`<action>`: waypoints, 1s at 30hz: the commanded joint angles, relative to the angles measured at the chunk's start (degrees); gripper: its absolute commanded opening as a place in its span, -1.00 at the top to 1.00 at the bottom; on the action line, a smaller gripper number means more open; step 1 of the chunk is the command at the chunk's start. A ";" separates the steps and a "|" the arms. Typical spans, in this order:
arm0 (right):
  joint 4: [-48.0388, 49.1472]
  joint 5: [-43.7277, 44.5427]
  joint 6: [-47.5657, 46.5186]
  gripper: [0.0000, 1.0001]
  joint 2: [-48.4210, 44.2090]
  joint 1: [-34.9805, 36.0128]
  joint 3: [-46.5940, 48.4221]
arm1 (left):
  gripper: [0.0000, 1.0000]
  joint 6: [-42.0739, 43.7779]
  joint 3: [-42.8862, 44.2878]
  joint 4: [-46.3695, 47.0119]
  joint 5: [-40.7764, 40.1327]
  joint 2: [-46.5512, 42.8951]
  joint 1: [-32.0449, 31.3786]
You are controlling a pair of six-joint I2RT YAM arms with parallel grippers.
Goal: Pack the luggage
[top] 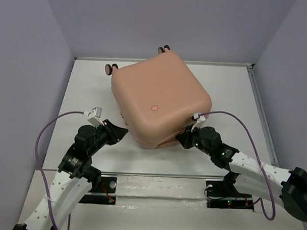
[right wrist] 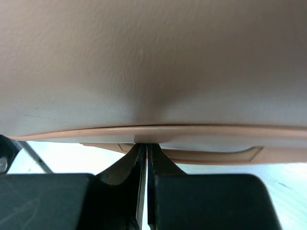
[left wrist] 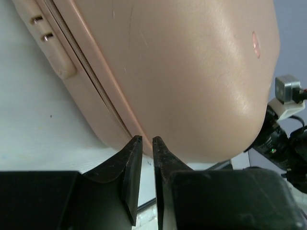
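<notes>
text: none legible | brands: none | numbers: none (all three views)

Luggage (top: pixel 159 102) plain peach-pink — wheels (top: pixel 111 68) dark; worktop (top: pixel 88 86) white; cables (top: pixel 38 145) purple; left end effector (left wrist: pixel 147 143), right end effector (right wrist: pixel 145 148) both black.

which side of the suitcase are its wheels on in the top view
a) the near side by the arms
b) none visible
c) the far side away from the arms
C: two sets of caster wheels poke out along the far edge of the suitcase, at the top of the overhead view.
</notes>
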 commanded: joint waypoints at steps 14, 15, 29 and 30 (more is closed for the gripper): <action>-10.47 -13.35 -1.94 0.86 -0.05 2.08 5.83 | 0.55 -5.56 -8.14 33.42 -15.41 24.52 -23.33; -10.30 -13.35 -1.68 0.86 0.04 3.41 5.83 | 0.55 -5.21 -7.62 34.57 -15.59 25.84 -23.42; 2.79 7.44 2.98 0.86 20.23 31.55 18.13 | 0.57 -0.81 2.93 49.08 -15.86 44.30 -24.30; 7.15 9.83 4.20 0.86 21.03 31.55 18.14 | 0.57 -0.29 4.24 49.51 -15.68 45.70 -24.39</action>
